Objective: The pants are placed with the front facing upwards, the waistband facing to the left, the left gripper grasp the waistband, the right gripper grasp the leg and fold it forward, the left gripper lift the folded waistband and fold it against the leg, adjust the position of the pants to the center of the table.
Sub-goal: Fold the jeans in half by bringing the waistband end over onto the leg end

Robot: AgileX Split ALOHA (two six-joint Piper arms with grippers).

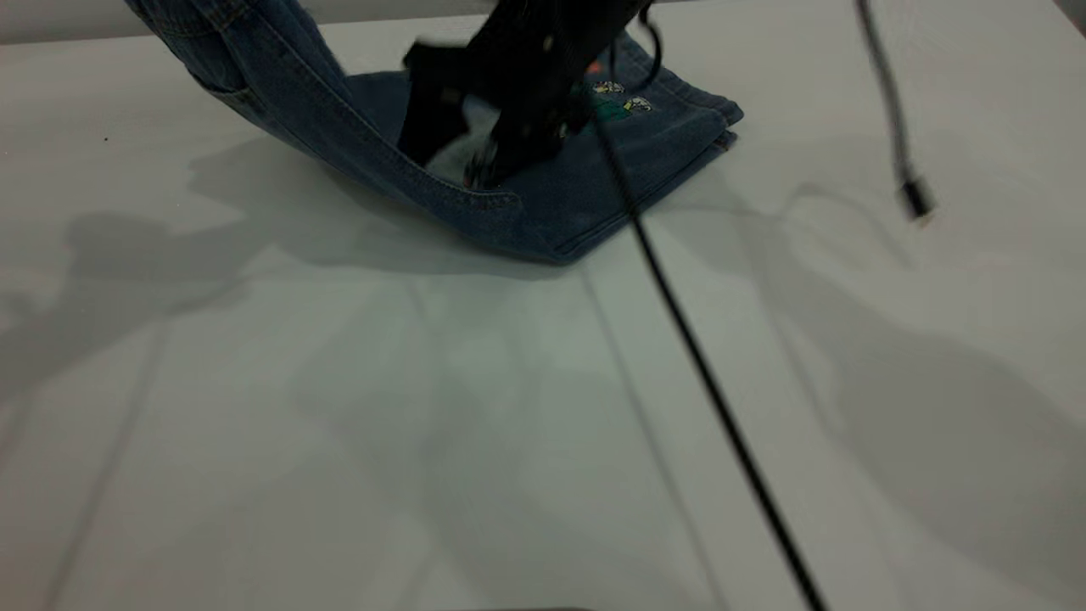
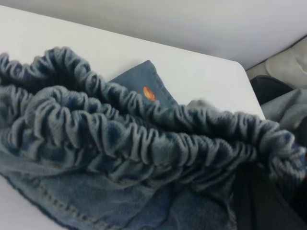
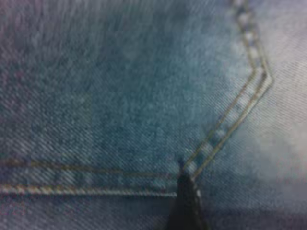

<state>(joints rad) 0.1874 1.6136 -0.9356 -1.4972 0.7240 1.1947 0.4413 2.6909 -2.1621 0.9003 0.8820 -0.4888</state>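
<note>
Exterior view is showing the pants lying folded at the far middle of the table, with one end being lifted off the surface toward the upper left edge of the frame. A black gripper, the right gripper by its position, is pressing down onto the folded denim near a stitched seam; whether its fingers are spread or closed cannot be told, as the jaws are blurred against the cloth. A black cable is running diagonally across the table, and a second cable end is hanging at the right. Left wrist view is showing the gathered elastic waistband bunched directly before the camera and raised above the table, with a small orange mark on the denim beneath; the left gripper's dark fingers are visible at the lower right, at the waistband. Right wrist view is showing denim and tan double stitching filling the frame, with a dark fingertip touching the cloth at the seam corner.
</note>
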